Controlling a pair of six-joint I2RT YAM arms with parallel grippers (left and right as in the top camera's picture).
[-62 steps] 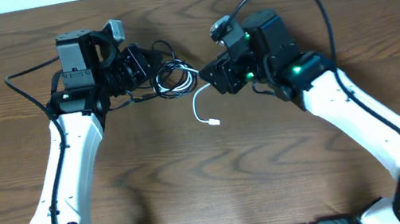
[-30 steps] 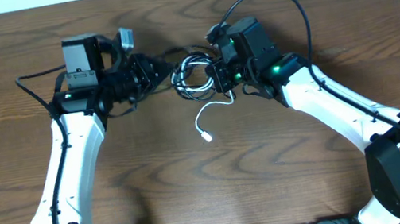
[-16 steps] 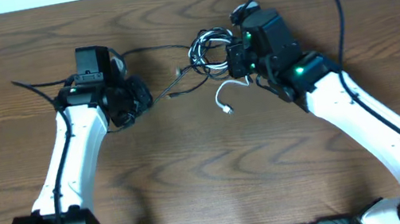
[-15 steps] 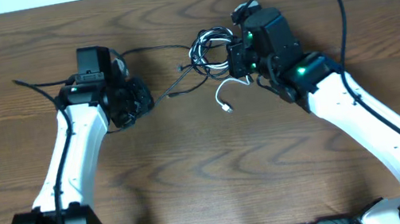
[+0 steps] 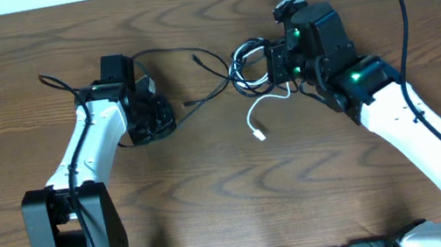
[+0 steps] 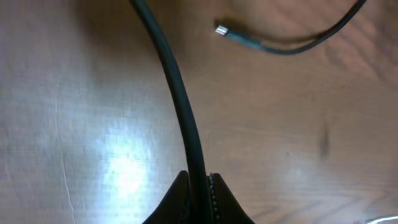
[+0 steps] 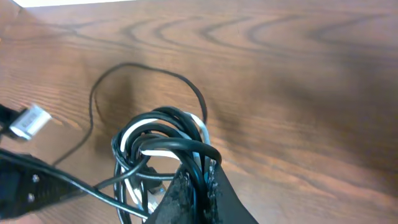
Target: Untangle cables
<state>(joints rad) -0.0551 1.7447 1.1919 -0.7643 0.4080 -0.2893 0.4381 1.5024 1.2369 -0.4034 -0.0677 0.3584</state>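
- Slack between the two arms is what the next move turns on. The cables [image 5: 249, 66] hang as a coiled bundle over the far side of the tabletop [image 5: 214, 195], right of centre. They lie to the right of the left claw [image 5: 158, 120] and well apart from it.
- Nearest to the knot by far is the right claw [image 7: 198, 177]. It is pressed together on the bundle itself, pinching several black loops, with white loops just beside them.
- Tips of the left claw are pressed together on the black cord [image 6: 180, 106], which runs straight away from them in the wrist view. From overhead I cannot follow exactly where that strand joins the coils.
- Loose black strand arcs roughly left to right across the far part of the tabletop, from the left arm toward the bundle, so that is its long axis.
- Between the claws, nearer the left one, a black plug end [image 5: 187, 105] lies free on the wood.
- Trailing from the bundle toward the near edge is the white cord [image 5: 253, 118]. Its plug hangs in the air and neither claw touches it.
- Judgement: drawing the claws apart along that left-right line should pull loops out, but a snag could tighten the coils instead.
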